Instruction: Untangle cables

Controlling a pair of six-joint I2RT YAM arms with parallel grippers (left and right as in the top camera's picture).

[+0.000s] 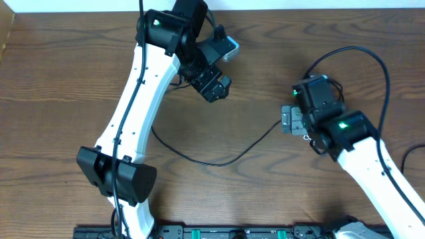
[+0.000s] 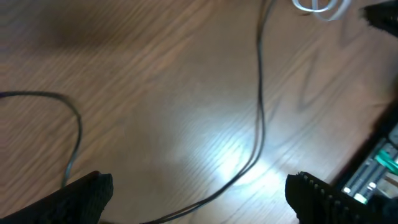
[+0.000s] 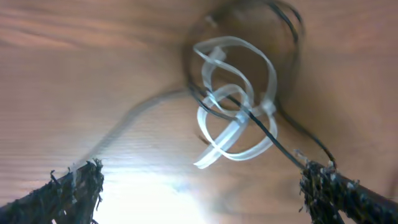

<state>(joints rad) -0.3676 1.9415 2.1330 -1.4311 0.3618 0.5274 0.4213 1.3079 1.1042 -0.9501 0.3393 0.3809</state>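
Wooden table (image 1: 53,99). Left claw (image 2: 198,190): wide open, empty. Right claw (image 3: 199,186): wide open, gripping nothing, above the tangle. Black cable (image 1: 219,161) curves between both arms; white cable (image 3: 236,106) loops across it.

The left arm (image 1: 146,86) and the right arm (image 1: 372,166) share white link shells (image 1: 154,63), black joint housings (image 1: 126,174), thick black wires (image 1: 387,79) routed outside, and dark rough-edged fingers (image 3: 74,193).
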